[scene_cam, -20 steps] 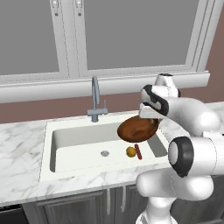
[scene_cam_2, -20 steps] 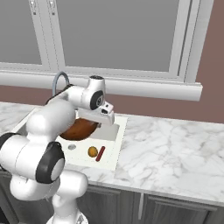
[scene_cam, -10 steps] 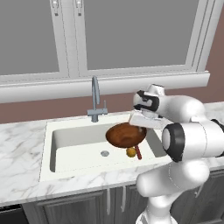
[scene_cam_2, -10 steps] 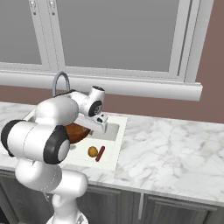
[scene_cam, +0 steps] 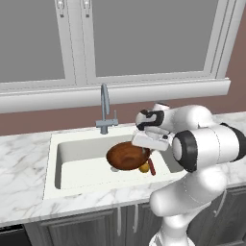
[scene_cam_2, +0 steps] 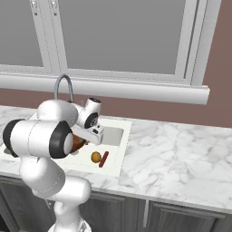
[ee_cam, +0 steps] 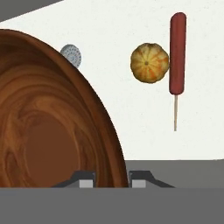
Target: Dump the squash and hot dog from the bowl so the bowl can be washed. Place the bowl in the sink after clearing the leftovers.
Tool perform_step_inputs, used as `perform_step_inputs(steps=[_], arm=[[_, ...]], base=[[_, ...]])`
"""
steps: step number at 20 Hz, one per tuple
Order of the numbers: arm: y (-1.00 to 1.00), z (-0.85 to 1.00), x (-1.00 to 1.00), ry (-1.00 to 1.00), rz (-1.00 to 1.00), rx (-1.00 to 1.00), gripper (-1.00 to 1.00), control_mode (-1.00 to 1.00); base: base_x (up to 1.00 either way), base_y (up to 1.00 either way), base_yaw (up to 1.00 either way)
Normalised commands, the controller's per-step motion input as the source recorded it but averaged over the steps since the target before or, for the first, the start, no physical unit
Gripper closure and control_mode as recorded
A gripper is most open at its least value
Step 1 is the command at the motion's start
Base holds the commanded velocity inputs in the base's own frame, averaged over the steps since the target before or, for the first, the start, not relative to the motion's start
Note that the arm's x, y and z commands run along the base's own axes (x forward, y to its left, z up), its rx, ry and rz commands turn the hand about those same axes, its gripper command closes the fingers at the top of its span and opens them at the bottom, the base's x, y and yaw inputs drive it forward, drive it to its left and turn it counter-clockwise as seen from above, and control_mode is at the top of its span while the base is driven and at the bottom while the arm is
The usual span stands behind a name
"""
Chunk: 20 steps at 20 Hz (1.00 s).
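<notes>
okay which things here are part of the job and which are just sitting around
Part of the job:
bowl, held by the gripper
squash
hot dog
sink

Just there:
faucet
marble counter
window sill

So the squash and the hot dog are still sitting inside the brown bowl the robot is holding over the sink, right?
Not quite. The bowl is empty: the squash and the hot dog lie side by side on the white floor of the sink, outside the bowl. The hand view shows it best. The rest holds: the gripper grips the bowl's rim over the sink.
</notes>
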Motion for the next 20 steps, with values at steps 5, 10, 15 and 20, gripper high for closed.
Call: perform_step_inputs(steps=[5,10,15,20], arm=[[0.38,-0.46,0.04,0.00,0.00,0.00,1.00,-1.00],[0.28,-0.43,0.00,0.00,0.00,0.00,1.00,-1.00],[0.30,-0.39,0.00,0.00,0.00,0.00,1.00,-1.00],[0.29,-0.53,0.00,0.00,0.00,-0.01,1.00,-1.00]], base=[[0.00,0.00,0.00],[0.00,0.00,0.00],[0.00,0.00,0.00],[0.00,0.00,0.00]])
